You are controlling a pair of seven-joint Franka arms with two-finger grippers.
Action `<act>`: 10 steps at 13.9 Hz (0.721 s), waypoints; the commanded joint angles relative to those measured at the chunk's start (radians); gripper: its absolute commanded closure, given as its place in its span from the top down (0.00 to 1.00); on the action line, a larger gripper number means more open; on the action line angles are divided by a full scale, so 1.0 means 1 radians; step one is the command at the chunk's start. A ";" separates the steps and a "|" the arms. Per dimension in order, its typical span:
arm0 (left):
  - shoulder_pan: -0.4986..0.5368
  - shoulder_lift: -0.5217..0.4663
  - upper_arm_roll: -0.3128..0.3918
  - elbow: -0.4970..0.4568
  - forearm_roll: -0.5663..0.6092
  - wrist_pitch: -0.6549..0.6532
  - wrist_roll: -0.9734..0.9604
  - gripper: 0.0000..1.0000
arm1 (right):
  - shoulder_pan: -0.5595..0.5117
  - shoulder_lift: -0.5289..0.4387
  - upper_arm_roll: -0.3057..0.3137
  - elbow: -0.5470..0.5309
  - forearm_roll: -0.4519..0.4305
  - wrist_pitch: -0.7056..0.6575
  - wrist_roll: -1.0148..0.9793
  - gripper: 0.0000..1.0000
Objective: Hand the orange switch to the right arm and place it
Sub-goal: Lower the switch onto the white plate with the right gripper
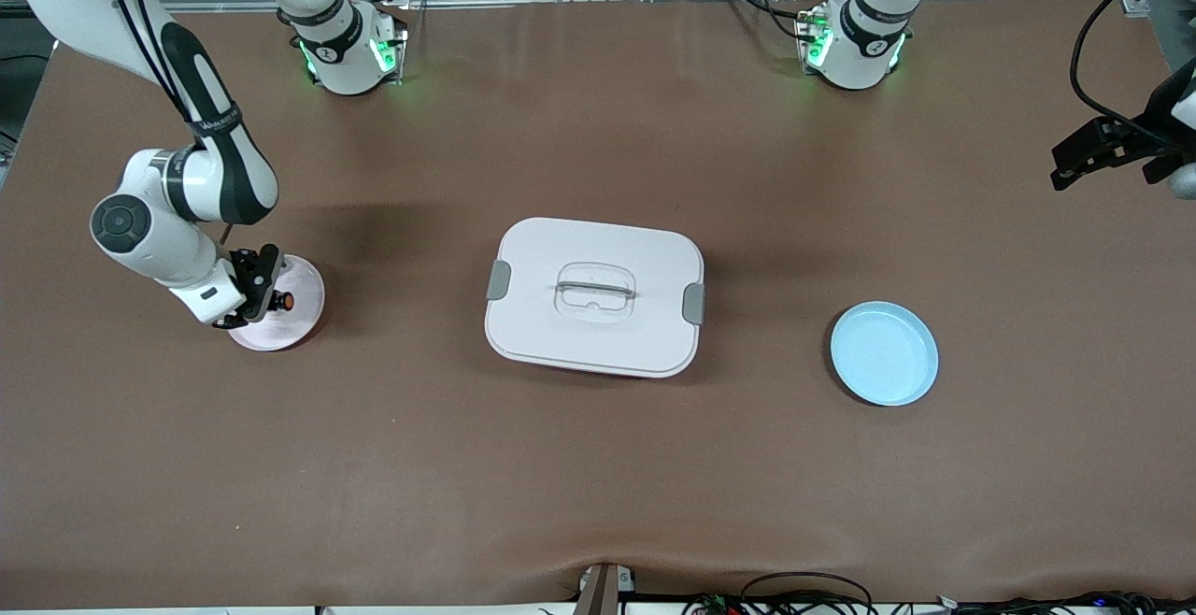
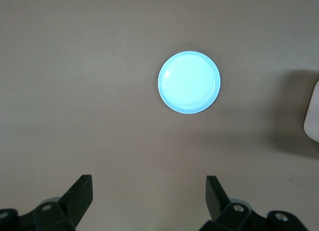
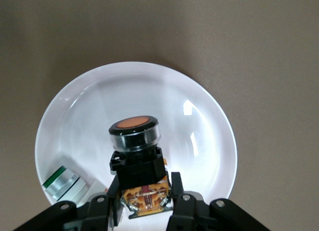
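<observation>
We see the right gripper (image 3: 144,203) clamped on the orange switch (image 3: 137,156) over the white plate (image 3: 199,141); the left gripper (image 2: 149,201) waits, fingers apart, above the table (image 1: 598,465).

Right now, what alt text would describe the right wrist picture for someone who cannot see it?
The right gripper holds a black blocky orange switch with a round orange button, just above a glossy round white plate on a brown table. A small silvery green-striped piece lies on the plate.

Left end effector (image 2: 148,203) fingers' bases cropped by frame
</observation>
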 commanded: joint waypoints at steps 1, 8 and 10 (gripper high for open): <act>-0.009 -0.021 0.009 -0.026 -0.017 0.004 0.004 1.00 | -0.025 0.031 0.020 -0.008 0.011 0.046 -0.012 0.00; -0.011 -0.021 -0.047 -0.029 -0.018 0.002 -0.002 1.00 | -0.025 0.046 0.020 -0.008 0.017 0.064 -0.012 0.00; -0.012 -0.019 -0.048 -0.029 -0.018 0.005 -0.002 1.00 | -0.025 0.046 0.020 -0.008 0.017 0.058 -0.001 0.15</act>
